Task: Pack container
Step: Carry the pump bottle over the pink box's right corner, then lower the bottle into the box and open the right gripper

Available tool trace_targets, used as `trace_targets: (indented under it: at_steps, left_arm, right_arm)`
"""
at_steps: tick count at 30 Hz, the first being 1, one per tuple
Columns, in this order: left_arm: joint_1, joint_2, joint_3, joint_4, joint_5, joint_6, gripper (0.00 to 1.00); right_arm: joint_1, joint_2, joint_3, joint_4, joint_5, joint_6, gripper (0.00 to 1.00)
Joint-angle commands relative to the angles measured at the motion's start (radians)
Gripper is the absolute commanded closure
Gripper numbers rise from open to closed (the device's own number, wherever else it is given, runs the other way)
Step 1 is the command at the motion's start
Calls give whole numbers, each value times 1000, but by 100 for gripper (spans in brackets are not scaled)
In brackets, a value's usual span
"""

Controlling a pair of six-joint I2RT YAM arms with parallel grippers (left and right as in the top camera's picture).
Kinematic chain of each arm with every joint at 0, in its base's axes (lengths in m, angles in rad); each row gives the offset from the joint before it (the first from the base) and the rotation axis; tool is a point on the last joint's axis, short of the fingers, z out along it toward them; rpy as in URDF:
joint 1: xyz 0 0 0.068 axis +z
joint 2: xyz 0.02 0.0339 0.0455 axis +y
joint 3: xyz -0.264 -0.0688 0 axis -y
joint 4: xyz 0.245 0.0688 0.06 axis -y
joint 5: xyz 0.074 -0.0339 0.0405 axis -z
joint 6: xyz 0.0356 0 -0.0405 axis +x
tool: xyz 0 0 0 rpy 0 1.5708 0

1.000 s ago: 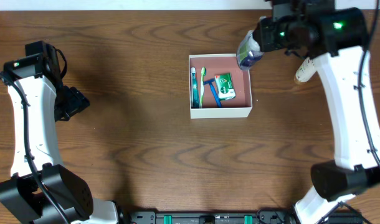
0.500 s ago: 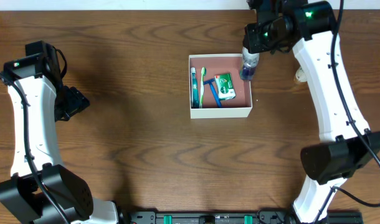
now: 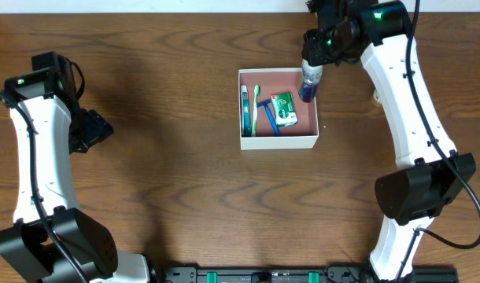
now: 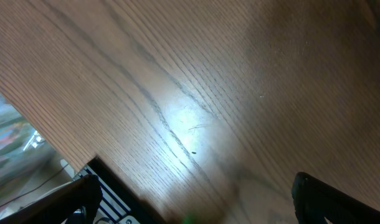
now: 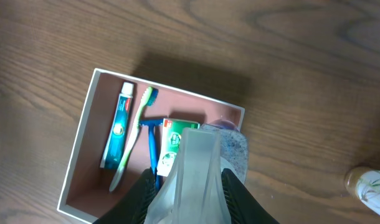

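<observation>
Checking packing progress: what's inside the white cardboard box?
A blue toothpaste tube, green toothbrush, blue razor and green packet lie in the white cardboard box. The translucent bottle hides the corner beneath it.

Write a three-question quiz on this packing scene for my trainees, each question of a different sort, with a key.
1. True or false: the right pincer grips a clear tube over the far right corner of the box.
2. Which thing lies nearest the box's left wall? A. toothpaste B. razor C. green packet
3. How many things already lie inside the box?

Key: 1 true; 2 A; 3 four.
</observation>
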Motion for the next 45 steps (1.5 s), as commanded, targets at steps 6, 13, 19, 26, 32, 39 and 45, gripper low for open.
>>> trace_targets:
  at_steps: [6, 13, 19, 26, 32, 39, 45]
  left_arm:
    - [5, 5, 0, -3, -13, 13, 2]
    - [5, 5, 0, -3, -12, 13, 2]
    - [5, 5, 0, -3, -13, 13, 2]
    - [5, 5, 0, -3, -13, 13, 2]
    - [5, 5, 0, -3, -12, 13, 2]
    - [5, 5, 0, -3, -13, 13, 2]
    - [5, 5, 0, -3, -13, 13, 2]
  right_arm:
    - [22, 5, 26, 16, -49, 13, 78]
    - [22, 6, 21, 9, -49, 11, 78]
    - [22, 6, -18, 18, -49, 1, 77]
    - [21, 6, -58, 47, -48, 1, 77]
    - [22, 6, -100, 89, -49, -6, 77]
    - [21, 6, -179, 125, -48, -7, 77]
    - [22, 6, -214, 144, -48, -41, 77]
